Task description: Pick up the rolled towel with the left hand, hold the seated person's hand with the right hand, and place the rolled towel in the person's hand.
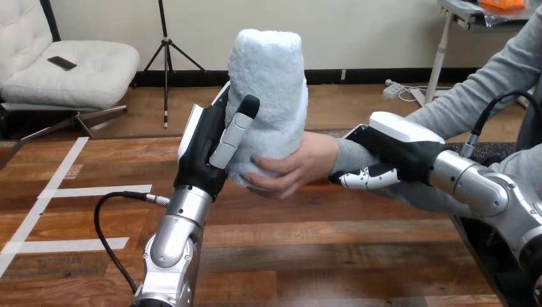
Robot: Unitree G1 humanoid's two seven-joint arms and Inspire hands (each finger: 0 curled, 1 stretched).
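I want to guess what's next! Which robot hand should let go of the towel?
Probably the left hand: it is wrapped round the towel, which the person's hand already grips. The right hand holds the wrist.

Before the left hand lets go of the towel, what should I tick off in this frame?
1. Left hand curled round rolled towel: ok.
2. Person's hand on the towel's lower end: ok.
3. Person's fingers fully closed round it: cannot tell.
4. Right hand curled round the person's wrist: ok.
5. Towel upright, clear of the table: ok.
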